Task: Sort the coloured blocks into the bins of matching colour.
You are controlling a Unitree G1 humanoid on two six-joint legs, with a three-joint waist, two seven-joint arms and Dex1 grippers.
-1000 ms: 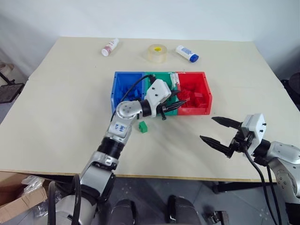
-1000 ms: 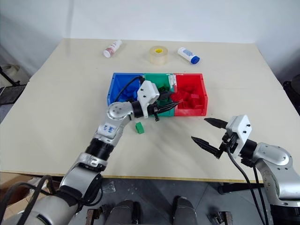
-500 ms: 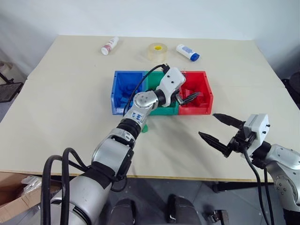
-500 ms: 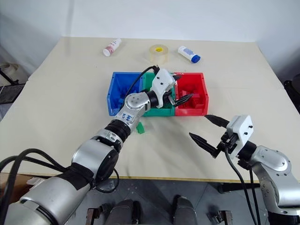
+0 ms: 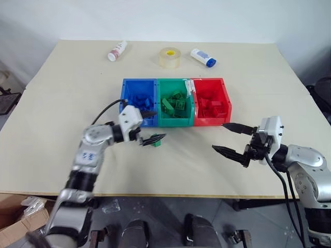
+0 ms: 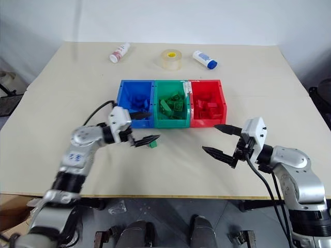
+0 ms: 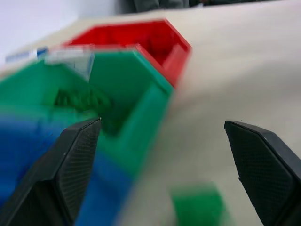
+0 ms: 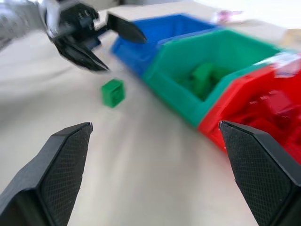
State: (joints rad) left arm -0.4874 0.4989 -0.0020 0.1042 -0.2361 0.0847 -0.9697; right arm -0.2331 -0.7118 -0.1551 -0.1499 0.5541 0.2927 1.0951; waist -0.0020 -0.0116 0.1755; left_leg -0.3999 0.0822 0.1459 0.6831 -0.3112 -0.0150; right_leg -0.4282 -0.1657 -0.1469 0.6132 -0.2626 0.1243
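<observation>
One green block left outside the bins
Left gripper gapes empty; light, rigid, slick — pinch its flat sides.

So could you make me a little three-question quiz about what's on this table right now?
1. True or false: a green block lies on the table, outside the bins.
2. Which bin sits in the middle of the row? A) blue bin B) green bin C) red bin
3. Fill in: the tape roll stands between two small white ____ at the table's far side.

Key: 1 true, it lies beside the open left tool. 2 B. 3 bottles, one with a red label and one with a blue cap.
</observation>
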